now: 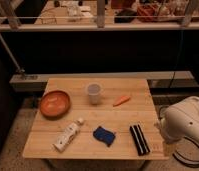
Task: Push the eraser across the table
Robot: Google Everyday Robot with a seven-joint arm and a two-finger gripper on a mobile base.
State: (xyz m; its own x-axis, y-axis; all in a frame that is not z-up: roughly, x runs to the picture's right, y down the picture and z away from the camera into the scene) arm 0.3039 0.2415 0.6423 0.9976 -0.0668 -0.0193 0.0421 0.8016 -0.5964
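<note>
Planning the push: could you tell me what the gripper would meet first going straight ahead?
Probably the tabletop: the gripper, at the table's right edge, seems to point almost straight down at it; depth is unclear.

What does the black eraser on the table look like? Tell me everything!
The eraser is a long black block with a thin pale line down its middle. It lies flat near the near right corner of the wooden table. Nothing touches it; the blue sponge sits apart beside it. The robot's white arm is off the table's right side; its gripper is in view.
</note>
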